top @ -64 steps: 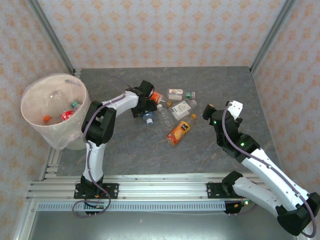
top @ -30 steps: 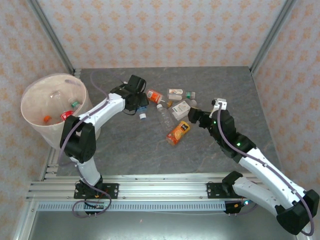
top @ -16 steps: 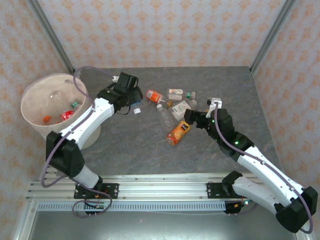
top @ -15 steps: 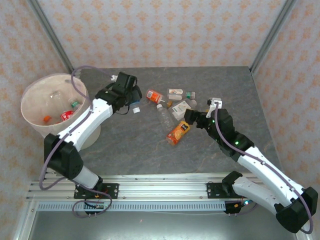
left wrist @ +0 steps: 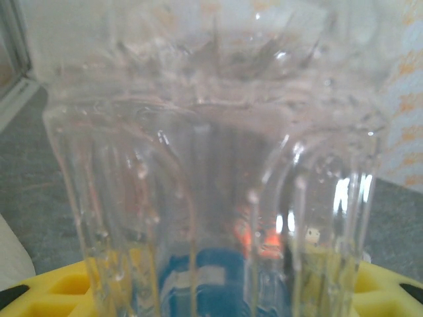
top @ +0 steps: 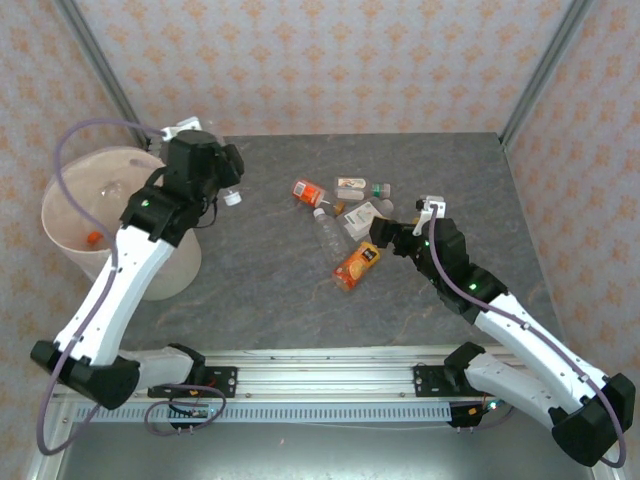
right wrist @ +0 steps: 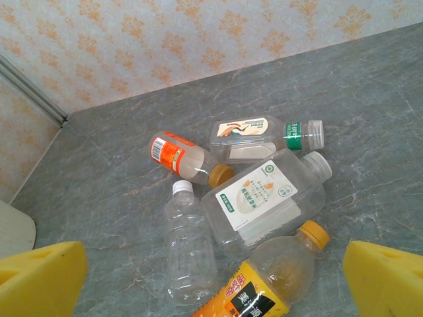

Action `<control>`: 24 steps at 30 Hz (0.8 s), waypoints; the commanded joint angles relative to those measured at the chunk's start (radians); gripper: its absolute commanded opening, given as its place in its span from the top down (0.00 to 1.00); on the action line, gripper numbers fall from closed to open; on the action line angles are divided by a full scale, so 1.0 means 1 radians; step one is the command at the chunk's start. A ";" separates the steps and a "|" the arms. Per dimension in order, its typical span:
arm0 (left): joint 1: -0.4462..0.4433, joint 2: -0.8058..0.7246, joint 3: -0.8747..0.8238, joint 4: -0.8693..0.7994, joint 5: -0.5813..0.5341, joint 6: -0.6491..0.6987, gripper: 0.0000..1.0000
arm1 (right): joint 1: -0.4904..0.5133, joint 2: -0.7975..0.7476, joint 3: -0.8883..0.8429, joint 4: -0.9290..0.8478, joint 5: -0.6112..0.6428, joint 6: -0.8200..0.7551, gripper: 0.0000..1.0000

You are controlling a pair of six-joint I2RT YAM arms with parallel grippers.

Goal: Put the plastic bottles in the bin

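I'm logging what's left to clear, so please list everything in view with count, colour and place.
bin: one, pale pink, table's left edge
bottles in the bin: at least two, one clear, one orange-capped; the arm hides part
held bottle: one, clear, beside the bin's rim
red-label bottle: one, orange cap, lying mid-table
green-banded bottle: one, white cap, lying beside it
white-label bottle: one, wide, clear, middle of the group
plain bottle: one, clear, white cap
orange-label bottle: one, orange cap, nearest the right arm
table: one, grey
left fingers: yellow, shut on the held bottle
right fingers: yellow, open, above the orange-label bottle
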 commanded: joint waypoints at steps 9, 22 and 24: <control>0.200 -0.137 0.025 0.065 -0.145 0.004 0.50 | -0.006 0.012 0.000 0.032 0.011 0.013 0.00; 0.544 -0.240 -0.134 0.123 -0.223 -0.140 0.51 | -0.006 0.016 0.014 0.013 0.005 0.016 0.00; 0.604 -0.236 -0.141 0.095 -0.197 -0.117 0.50 | -0.006 0.016 0.013 0.009 0.008 0.015 0.00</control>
